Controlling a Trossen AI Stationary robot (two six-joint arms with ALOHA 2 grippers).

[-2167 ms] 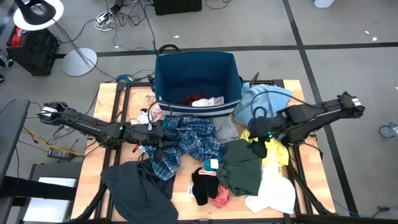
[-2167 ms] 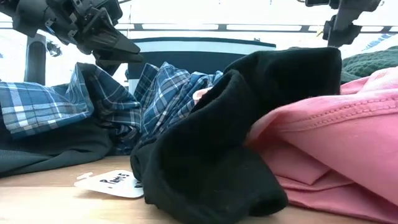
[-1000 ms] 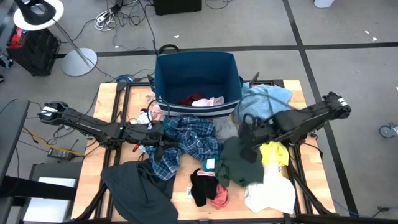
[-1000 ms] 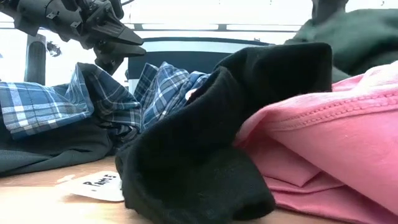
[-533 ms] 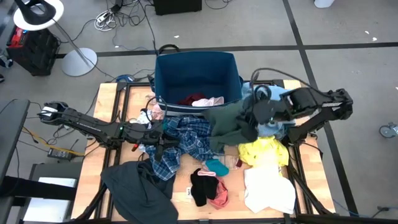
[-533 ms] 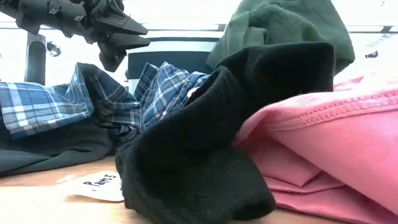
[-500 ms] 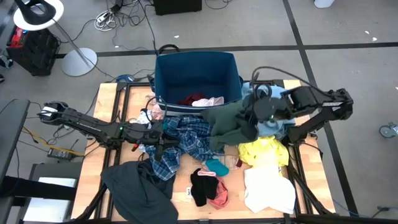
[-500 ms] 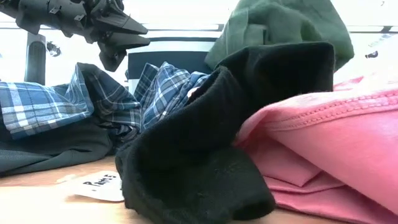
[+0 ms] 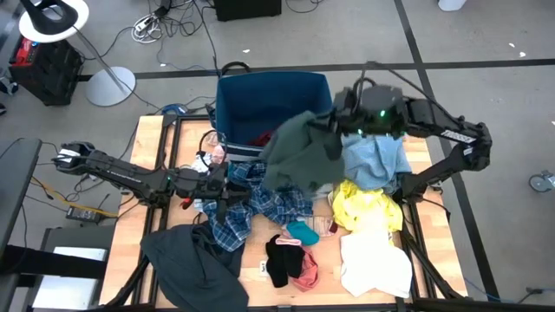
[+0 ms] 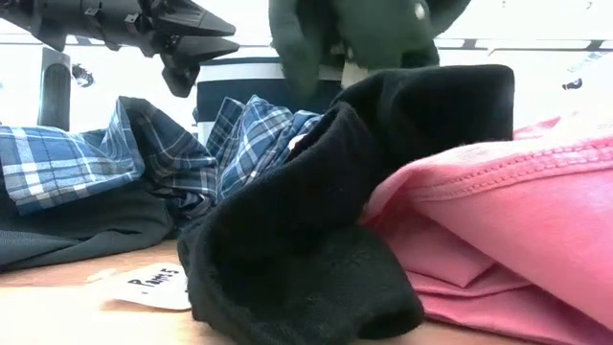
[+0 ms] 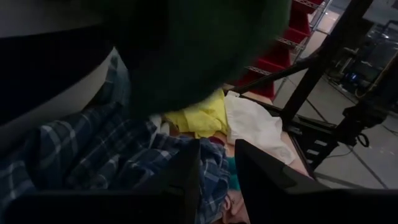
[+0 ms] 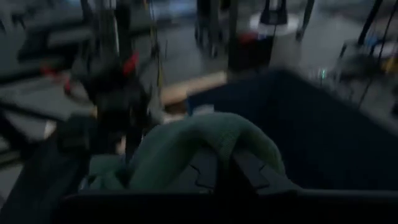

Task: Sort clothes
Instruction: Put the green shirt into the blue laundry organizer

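Overhead, the right gripper [image 9: 340,124], clamped on the dark green garment [image 9: 295,160], holds it beside the navy bin [image 9: 251,95], presumably for dropping in. Low down, the left gripper [image 10: 215,34] hovers part-open and empty above the blue plaid shirt [image 10: 144,153], seemingly waiting.

Dark green garment [image 9: 295,156], blue plaid shirt [image 9: 260,204], navy bin [image 9: 273,100].
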